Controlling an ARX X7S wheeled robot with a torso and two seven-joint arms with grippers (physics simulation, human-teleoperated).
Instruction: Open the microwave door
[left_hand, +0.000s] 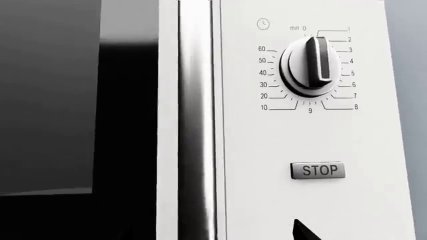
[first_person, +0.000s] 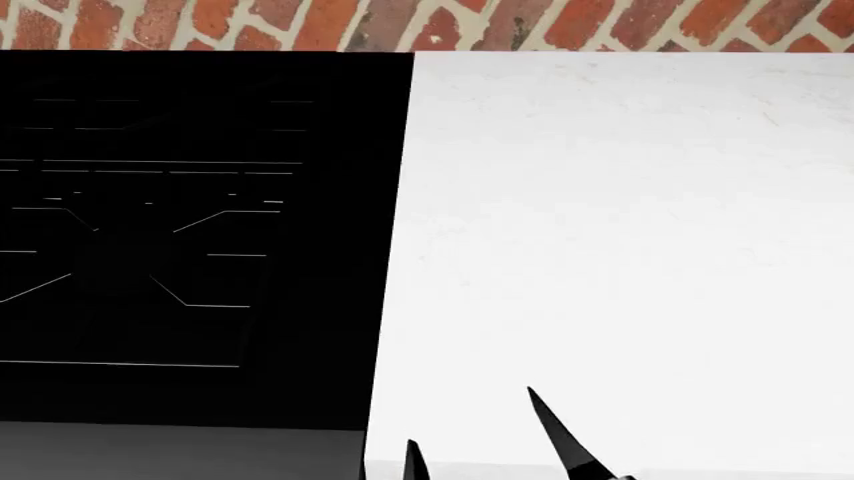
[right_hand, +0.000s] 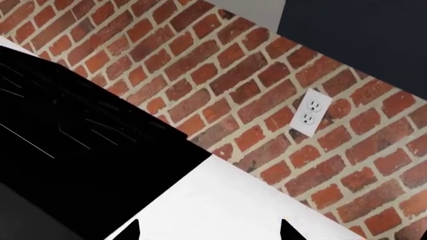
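The white microwave fills the left wrist view. Its door (left_hand: 168, 150) has a dark glass window (left_hand: 60, 100) and is flush with the front. A vertical chrome handle (left_hand: 197, 125) runs along the door's edge, next to the control panel (left_hand: 373, 150). My left gripper (left_hand: 213, 236) is close in front of the handle, open. One black fingertip (left_hand: 303, 231) shows over the panel, and the other is lost against the dark glass. My right gripper (right_hand: 210, 232) is open over the white counter (first_person: 614, 250), holding nothing. The microwave is out of the head view.
The panel carries a timer dial (left_hand: 312, 67) and a STOP button (left_hand: 318, 170). A black stovetop (first_person: 187, 250) lies left of the counter. A brick wall (right_hand: 267, 90) with a white outlet (right_hand: 309, 112) stands behind. My right gripper's fingers (first_person: 561, 440) show at the counter's near edge.
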